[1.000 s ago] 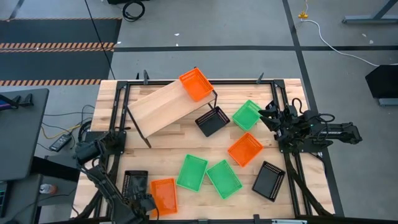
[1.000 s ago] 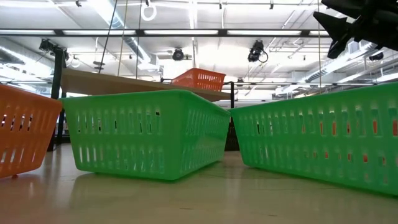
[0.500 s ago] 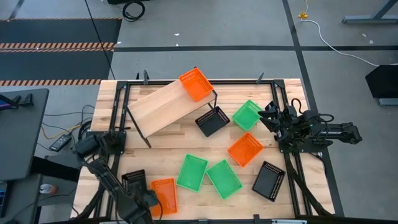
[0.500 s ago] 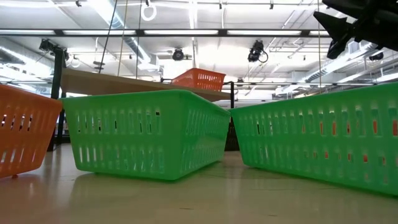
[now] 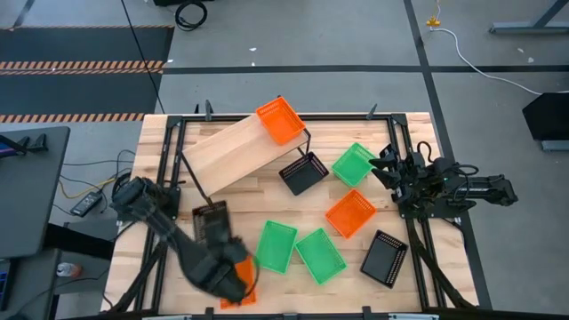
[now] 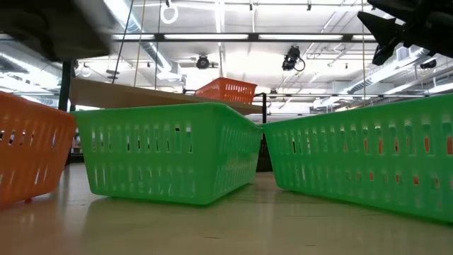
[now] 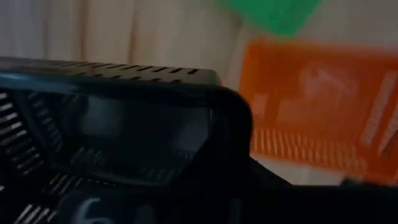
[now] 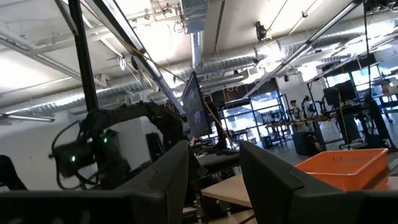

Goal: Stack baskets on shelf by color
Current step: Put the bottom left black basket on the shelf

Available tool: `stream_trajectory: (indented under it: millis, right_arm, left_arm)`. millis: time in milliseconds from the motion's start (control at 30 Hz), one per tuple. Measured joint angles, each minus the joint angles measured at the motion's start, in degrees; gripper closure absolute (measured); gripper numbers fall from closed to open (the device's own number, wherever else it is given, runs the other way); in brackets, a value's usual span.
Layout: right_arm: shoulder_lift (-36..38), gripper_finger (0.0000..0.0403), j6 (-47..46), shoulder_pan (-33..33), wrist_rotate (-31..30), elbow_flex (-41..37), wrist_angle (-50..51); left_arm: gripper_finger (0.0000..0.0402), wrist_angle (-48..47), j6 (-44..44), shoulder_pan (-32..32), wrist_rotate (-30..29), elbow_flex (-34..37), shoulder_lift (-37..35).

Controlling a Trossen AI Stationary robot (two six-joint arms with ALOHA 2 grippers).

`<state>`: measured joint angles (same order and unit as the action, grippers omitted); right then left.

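We carry a black basket [image 5: 212,222] pinched in the left gripper [image 5: 220,252] above the orange basket [image 5: 238,283], close to the shelf [image 5: 233,153], and it may slip, while the right gripper [image 5: 384,164] waits with spread fingers.

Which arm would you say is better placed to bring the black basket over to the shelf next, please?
Left. Its gripper already carries the black basket lifted at the table's front left. The right gripper hangs open and empty by the right edge, beyond the shelf.
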<state>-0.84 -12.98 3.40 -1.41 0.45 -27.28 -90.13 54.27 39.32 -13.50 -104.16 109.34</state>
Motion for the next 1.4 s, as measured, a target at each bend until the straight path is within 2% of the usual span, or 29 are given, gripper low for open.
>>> stream_trajectory:
  millis: [100, 200, 367, 567, 767, 1033, 1400]
  right_arm:
    - [0.00, 0.0251, 0.29, 0.03, -0.16, 0.00, -0.05]
    - [0.00, 0.0251, 1.17, 0.04, -0.44, 0.00, -0.05]
    - [0.00, 0.0251, 4.57, 0.07, -0.80, 0.00, -0.60]
    - [0.00, 0.0251, 7.70, 0.07, -4.45, 0.00, -0.53]
    - [0.00, 0.0251, 7.37, 0.07, -4.72, 0.00, 0.45]
    - [0.00, 0.0251, 5.56, 0.07, -4.52, 0.00, 2.52]
    - [0.00, 0.0251, 3.55, 0.07, -2.74, 0.00, 3.47]
  left_arm:
    - [0.0399, 0.20, -3.51, -6.01, -3.58, -1.83, -0.35]
    - [0.0399, 0.23, -4.98, -13.72, -4.47, -2.19, -0.78]
    - [0.0399, 0.13, -15.56, -25.72, -2.18, -2.86, -0.81]
    - [0.0399, 1.03, -29.49, -39.26, -1.02, -5.23, -0.83]
    - [0.0399, 2.06, -34.74, -50.38, 3.40, -5.51, -0.83]
    - [0.0398, 10.04, -39.67, -55.23, 6.37, -5.51, -0.50]
    - [0.0393, 7.27, -39.08, -54.87, 8.83, -5.48, 1.70]
